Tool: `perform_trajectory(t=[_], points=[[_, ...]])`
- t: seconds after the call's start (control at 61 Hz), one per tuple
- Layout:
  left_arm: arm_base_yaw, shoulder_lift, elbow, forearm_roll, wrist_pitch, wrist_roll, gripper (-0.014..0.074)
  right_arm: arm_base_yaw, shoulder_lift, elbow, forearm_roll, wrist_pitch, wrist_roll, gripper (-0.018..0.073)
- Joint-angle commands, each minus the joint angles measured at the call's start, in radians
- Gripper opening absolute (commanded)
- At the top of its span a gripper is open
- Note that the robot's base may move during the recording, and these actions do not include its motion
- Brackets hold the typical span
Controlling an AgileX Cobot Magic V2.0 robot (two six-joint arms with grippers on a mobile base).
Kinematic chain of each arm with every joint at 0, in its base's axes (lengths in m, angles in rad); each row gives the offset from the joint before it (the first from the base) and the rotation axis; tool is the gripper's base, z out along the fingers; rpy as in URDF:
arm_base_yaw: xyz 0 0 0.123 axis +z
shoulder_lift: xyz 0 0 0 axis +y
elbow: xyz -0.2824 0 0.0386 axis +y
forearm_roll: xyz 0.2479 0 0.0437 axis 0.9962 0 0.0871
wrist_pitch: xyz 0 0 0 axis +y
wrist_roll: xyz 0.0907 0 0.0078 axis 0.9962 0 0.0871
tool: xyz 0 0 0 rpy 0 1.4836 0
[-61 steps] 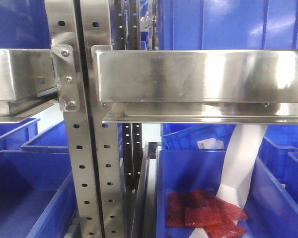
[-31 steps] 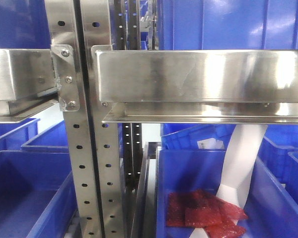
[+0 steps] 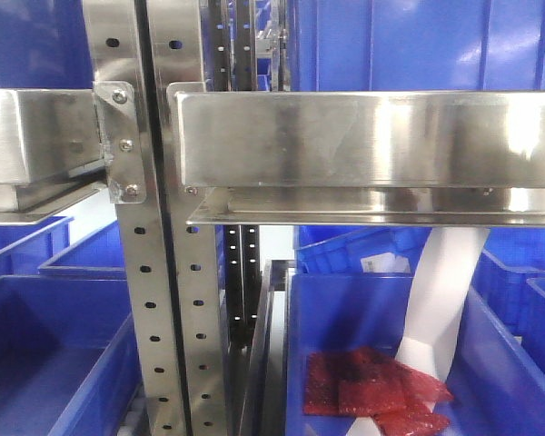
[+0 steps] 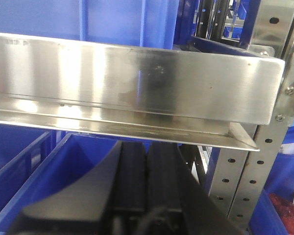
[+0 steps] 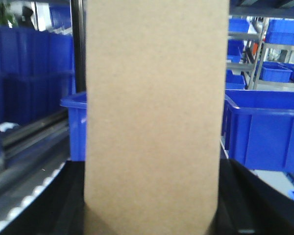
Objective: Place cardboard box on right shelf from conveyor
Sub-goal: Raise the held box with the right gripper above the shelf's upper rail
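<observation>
Right wrist view: the box (image 5: pixel 152 112) fills the middle of the frame, standing tall. My right gripper (image 5: pixel 152 215) is clamped on it, dark fingers (image 5: pixel 242 200) hugging its lower edges on both sides. So the pick looks done to me: the box is off the conveyor and up in my grip, with blue bins (image 5: pixel 264 127) behind it. I can make out no belt here, only a row of pale rollers (image 5: pixel 19 210) in the lower left.

Front view now: the right shelf (image 3: pixel 363 136) runs across the upper right, its bright lip bolted to the upright (image 3: pixel 154 272). No box shows above that lip, or anywhere in this frame. That's what is left, I reckon: carry it over, lift it past the lip, set it down, let go.

Left wrist view adds what the others lack: my left gripper (image 4: pixel 147 166), fingers pressed together and empty, low centre under the left shelf (image 4: pixel 127 83). Only the right wrist shows the box, and only the front view shows the target.
</observation>
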Motion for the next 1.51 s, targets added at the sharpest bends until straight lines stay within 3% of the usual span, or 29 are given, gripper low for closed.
perform_trajectory(t=[0.0,0.164,0.41,0.59,0.803,1.409,1.491], points=[[0.001,-0.01,-0.003,-0.005,-0.082,-0.003,-0.0119,-0.009,0.123,-0.108,-0.013,-0.091,-0.127,0.0055],[0.001,-0.01,-0.003,-0.005,-0.082,-0.003,-0.0119,0.016,0.301,-0.205,-0.013,-0.109,-0.395,0.0054],[0.001,-0.01,-0.003,-0.005,-0.082,-0.003,-0.0119,0.17,0.489,-0.262,-0.013,-0.144,-0.841,0.0054],[0.001,-0.01,-0.003,-0.005,-0.082,-0.003,-0.0119,0.262,0.572,-0.262,-0.014,-0.143,-1.025,0.0054],[0.001,-0.01,-0.003,-0.005,-0.082,-0.003,-0.0119,0.311,0.669,-0.262,-0.056,-0.147,-1.237,0.0054],[0.001,-0.01,-0.003,-0.005,-0.082,-0.003,-0.0119,0.346,0.819,-0.273,-0.055,-0.316,-1.246,0.006],[0.001,-0.01,-0.003,-0.005,-0.082,-0.003,-0.0119,0.346,0.821,-0.273,-0.05,-0.33,-1.227,0.0115]])
